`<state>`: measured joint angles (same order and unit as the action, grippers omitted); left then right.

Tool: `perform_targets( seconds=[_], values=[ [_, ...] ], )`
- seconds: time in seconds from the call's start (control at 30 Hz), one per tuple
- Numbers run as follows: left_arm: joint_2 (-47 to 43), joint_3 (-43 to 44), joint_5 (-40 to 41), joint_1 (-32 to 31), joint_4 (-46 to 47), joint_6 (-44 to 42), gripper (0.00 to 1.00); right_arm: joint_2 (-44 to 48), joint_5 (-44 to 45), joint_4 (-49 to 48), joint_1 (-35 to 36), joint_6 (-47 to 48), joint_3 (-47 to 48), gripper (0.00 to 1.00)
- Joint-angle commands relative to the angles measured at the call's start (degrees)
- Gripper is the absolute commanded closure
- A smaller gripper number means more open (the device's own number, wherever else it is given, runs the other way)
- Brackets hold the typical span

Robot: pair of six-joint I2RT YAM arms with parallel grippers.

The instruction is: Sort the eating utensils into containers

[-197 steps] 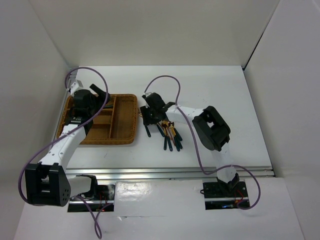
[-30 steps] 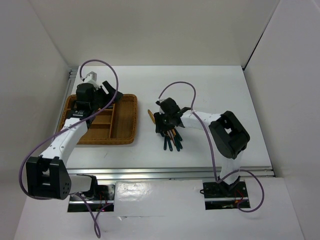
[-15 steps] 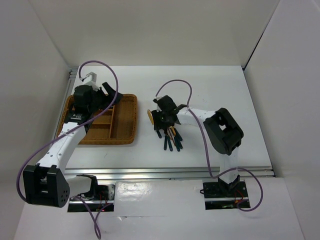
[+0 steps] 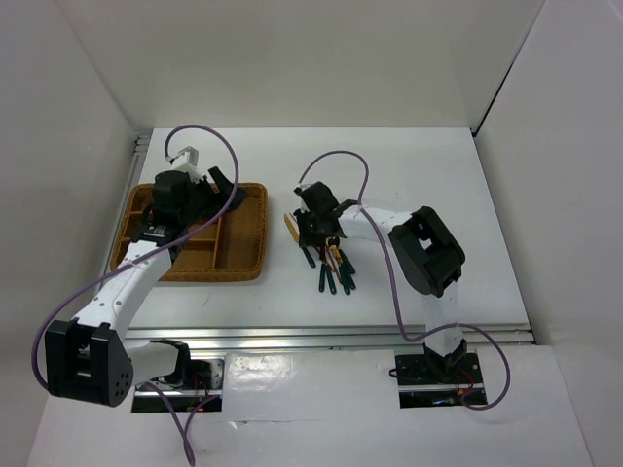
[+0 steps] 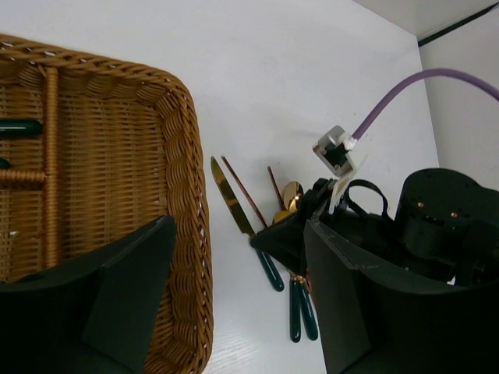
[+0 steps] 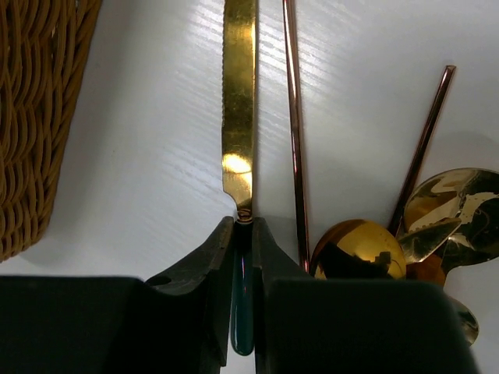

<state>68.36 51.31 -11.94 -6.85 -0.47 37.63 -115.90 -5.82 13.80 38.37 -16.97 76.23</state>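
Right gripper (image 6: pixel 243 226) has its jaws pinched shut on the knife (image 6: pixel 238 117), gripping the top of the teal handle right where the gold blade starts

Knife's long axis runs straight out ahead of the jaws: blade forward, handle back under the palm, so the grip is across the thin width, not along it

Knife lies flat on the white table (image 6: pixel 156 156), or barely off it, can't tell which

Tray (image 6: pixel 39 117) is to the left of the blade in the right wrist view, near but apart, with its woven wall roughly parallel to the knife

A chopstick (image 6: pixel 295 117) lies just beside the blade on the other side, almost parallel to it, and a spoon (image 6: pixel 359 249) bowl sits close to the right finger

Judgement: the move is a lift and a sideways carry toward the tray, little turning needed since the knife already lines up with the long right-hand compartment; the risk is snagging that chopstick on the way up

Right arm is the nearer one, already on the knife

Left gripper (image 5: pixel 238 226) has its jaws wide apart holding nothing, hovering over the tray's right rim, well clear of the cutlery pile
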Motion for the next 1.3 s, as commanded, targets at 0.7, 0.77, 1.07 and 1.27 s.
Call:
perform_targets(
  seconds=[0.7, 0.77, 1.07, 1.27],
  values=[
    [-5.7, -13.52, -20.75, -10.02, 13.91, 1.92, 0.19, 13.57, 11.1, 7.03, -3.04, -7.54, 5.86, 1.0],
    [-4.12, -14.22, -19.79, -11.86, 15.05, 1.92, 0.19, 15.34, 9.26, 5.19, -3.04, -7.55, 4.29, 1.0],
    [5.28, -15.9, -16.01, -17.05, 31.06, 6.84, 0.23, 22.99, 1.88, -3.6, -3.04, -13.43, -2.13, 1.0],
    [11.7, -13.6, -14.07, -19.69, 35.71, 7.99, 0.25, 24.58, -2.17, -6.95, -3.04, -15.55, -5.47, 1.0]
  ],
)
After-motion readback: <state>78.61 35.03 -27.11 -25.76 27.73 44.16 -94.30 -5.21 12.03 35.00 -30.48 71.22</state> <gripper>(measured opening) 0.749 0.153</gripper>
